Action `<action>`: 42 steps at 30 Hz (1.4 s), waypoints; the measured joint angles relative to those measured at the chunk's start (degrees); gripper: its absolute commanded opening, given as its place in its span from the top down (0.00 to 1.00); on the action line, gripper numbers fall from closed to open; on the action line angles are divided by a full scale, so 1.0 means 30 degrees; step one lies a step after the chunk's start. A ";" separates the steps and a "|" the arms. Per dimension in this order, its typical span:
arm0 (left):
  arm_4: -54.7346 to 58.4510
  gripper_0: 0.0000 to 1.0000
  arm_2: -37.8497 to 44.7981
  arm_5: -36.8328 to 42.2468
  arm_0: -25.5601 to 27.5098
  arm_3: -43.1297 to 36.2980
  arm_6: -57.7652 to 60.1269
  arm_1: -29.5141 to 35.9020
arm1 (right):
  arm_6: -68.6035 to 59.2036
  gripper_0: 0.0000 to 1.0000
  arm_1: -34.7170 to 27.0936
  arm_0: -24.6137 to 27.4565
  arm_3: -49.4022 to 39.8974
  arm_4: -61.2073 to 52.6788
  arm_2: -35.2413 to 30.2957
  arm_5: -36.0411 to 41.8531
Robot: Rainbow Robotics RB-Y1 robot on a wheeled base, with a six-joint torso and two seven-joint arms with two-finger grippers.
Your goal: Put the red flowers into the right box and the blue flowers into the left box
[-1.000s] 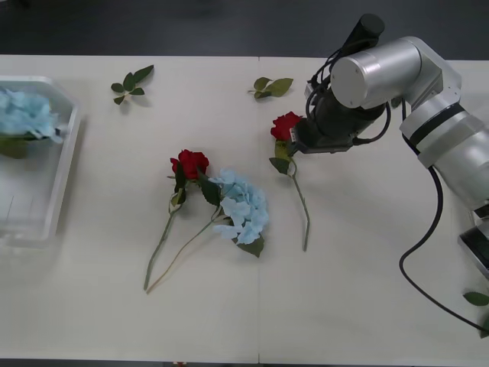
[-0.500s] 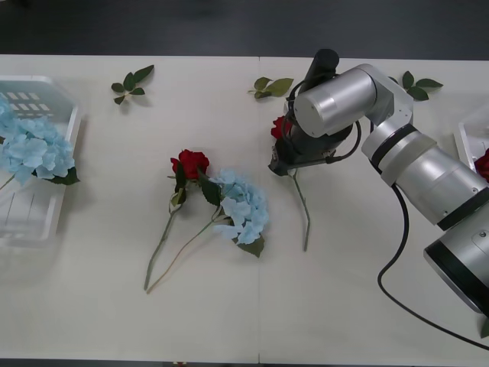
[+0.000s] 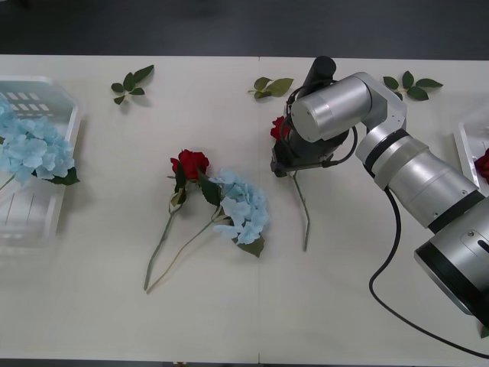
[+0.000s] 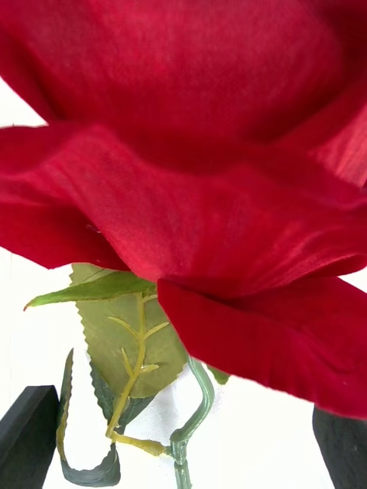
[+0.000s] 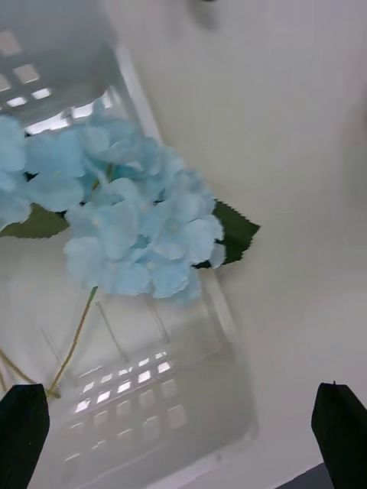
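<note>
Jaws spread on both grippers, the right gripper (image 4: 183, 447) straddling a red flower (image 4: 199, 176) stem.

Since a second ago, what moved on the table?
The right gripper came down a little around the stem of the red rose near the table's middle, fingers open. The blue hydrangea shifted to hang over the left box rim. The other rose, table hydrangea and leaf sprigs stayed put.
</note>
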 measured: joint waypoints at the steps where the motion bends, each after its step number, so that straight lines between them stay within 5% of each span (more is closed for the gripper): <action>1: 0.0555 0.00 -0.0067 0.0121 0.0000 -0.0092 -0.0150 0.0000 | 0.0004 0.06 0.0000 0.0000 0.0051 0.0000 0.0000 -0.0028; 6: 0.3087 0.00 -0.2057 0.0293 0.0000 -0.0696 -0.0104 0.0001 | 0.0046 0.10 0.0001 -0.0001 0.0884 -0.0006 0.0001 -0.0981; 10: 0.3260 0.00 -0.4179 0.0260 0.0000 -0.2132 0.1779 0.0001 | 0.0086 0.24 0.0001 -0.0001 0.1273 -0.0006 0.0001 -0.1000; 15: 0.3256 0.00 -0.6033 -0.1053 0.0020 -0.5382 0.5258 0.0000 | 0.0743 0.65 0.0002 -0.0001 0.1283 -0.0033 0.0001 -0.1001; 18: 0.3241 0.00 -0.7370 -0.2222 0.0021 -0.7039 0.5853 -0.0005 | 0.1248 0.79 0.0002 -0.0001 0.1284 -0.0046 0.0001 -0.1001; 36: -0.3119 0.00 -1.5387 -0.7579 -0.0181 -1.0617 1.7486 -0.2330 | 0.1249 0.91 -0.0169 -0.0085 0.1309 -0.1033 0.0000 -0.0893; 42: -0.5401 0.00 -1.7378 -0.7578 -0.1449 -1.0551 1.9866 -0.3115 | 0.1266 0.90 -0.2729 -0.0894 -0.0246 -0.3929 0.0005 0.1985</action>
